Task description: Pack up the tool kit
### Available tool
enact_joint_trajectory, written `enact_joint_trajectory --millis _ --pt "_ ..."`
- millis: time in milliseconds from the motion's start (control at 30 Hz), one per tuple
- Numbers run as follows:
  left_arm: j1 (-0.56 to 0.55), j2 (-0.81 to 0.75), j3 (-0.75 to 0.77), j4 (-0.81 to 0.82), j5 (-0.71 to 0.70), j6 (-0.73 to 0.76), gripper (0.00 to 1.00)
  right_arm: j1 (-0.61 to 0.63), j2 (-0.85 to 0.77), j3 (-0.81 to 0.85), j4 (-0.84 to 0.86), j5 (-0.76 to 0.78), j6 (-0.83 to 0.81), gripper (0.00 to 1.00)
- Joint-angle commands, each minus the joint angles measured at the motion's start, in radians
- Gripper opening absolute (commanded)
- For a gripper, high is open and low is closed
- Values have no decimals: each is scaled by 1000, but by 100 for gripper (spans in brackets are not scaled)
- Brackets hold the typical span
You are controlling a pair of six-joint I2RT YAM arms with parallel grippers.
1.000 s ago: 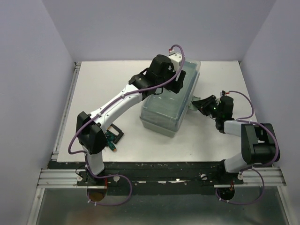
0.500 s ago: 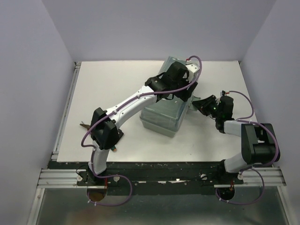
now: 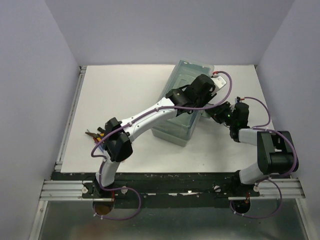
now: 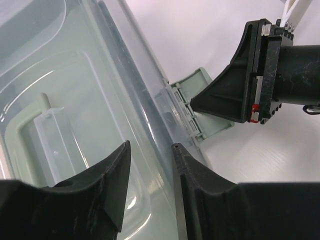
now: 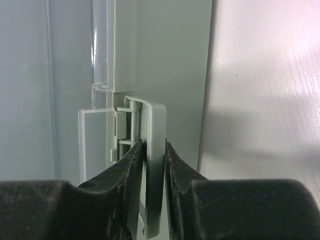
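While the hand tools point(image 3: 94, 134) lie on the table point(image 3: 125, 90) near the left arm's elbow, well apart from the toolbox point(image 3: 175, 131), packing itself has not begun, and those tools show now only because that arm has swung away from above them. Farther in, the right gripper point(image 5: 154, 146) has not moved over the last second: its fingers are pressed onto the green latch point(image 5: 155, 120) on the box's right side, pinching the flap, which stands swung out from the wall. Beyond it, the left gripper point(image 4: 150, 147) has left the middle of the clear lid point(image 4: 60, 75) and crossed to the lid's right rim, just beside the latch. Its jaws, wide a second ago, have narrowed and now sit astride that rim; whether they already press on it I cannot tell. Judging by this, the pair is working to free and raise the lid, so that the tools can go in. The toolbox sits mid-table, angled, with its lid down.
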Motion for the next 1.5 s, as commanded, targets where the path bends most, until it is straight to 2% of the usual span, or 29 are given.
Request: enact_joint_trajectory --millis 0,67,267,367,633,867,1033,1467 --pt "-8 51 18 -80 -76 82 51 9 29 -18 23 -7 -11 30" --pt "-9 55 23 -89 -50 70 59 10 29 -21 23 -7 -11 30" --pt "-39 83 23 -109 -111 77 61 10 28 -26 27 -7 -11 28" --pt "-39 92 23 -124 -132 70 67 10 28 -29 28 -4 -10 28" --pt "-52 91 -2 -80 -350 190 64 10 40 -34 34 0 -11 28" --pt "-52 69 -12 -11 -401 266 62 10 57 -35 43 4 -10 26" --pt "-51 75 -16 31 -458 339 61 10 68 -35 48 7 -13 20" --pt "-19 49 -8 127 -511 436 59 9 81 -34 53 6 -13 19"
